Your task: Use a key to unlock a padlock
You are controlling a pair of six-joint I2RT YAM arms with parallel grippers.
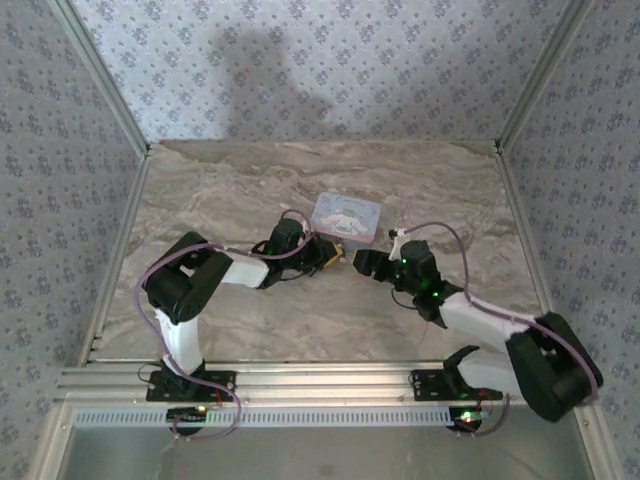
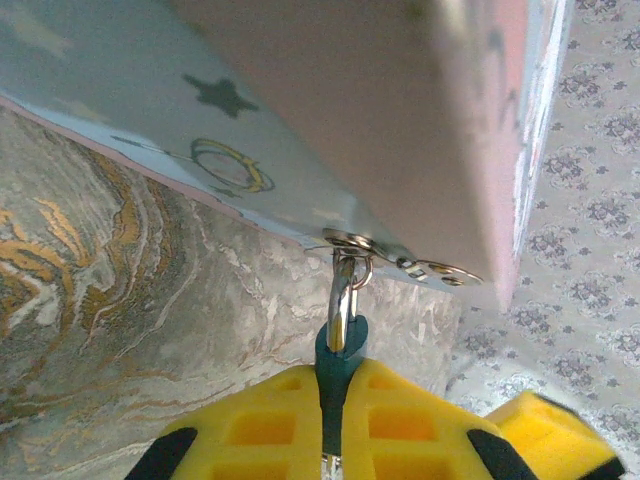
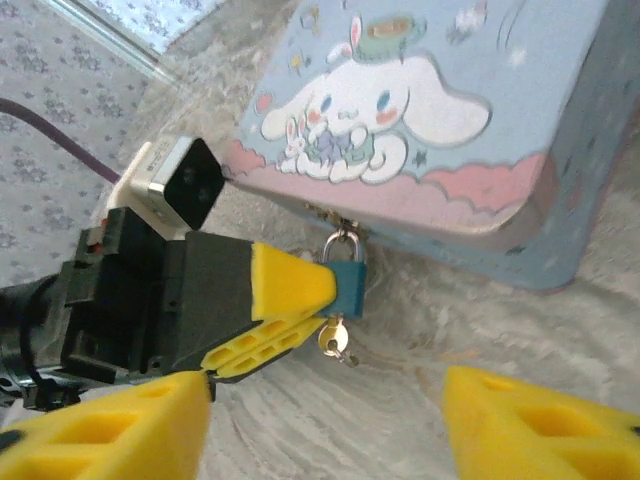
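Note:
The tiny blue padlock hangs by its silvery shackle from the hasp of the light-blue cartoon tin. My left gripper is shut on the padlock body, its yellow pads pinching it from the side. A small silver key sticks out of the padlock's underside. My right gripper is open just in front of the key, one finger on each side, touching nothing. In the top view both grippers meet at the tin's near edge.
The tin rests on the marble-patterned table, at its middle. Patterned walls with metal rails enclose the table on three sides. A purple cable runs behind the left wrist camera housing.

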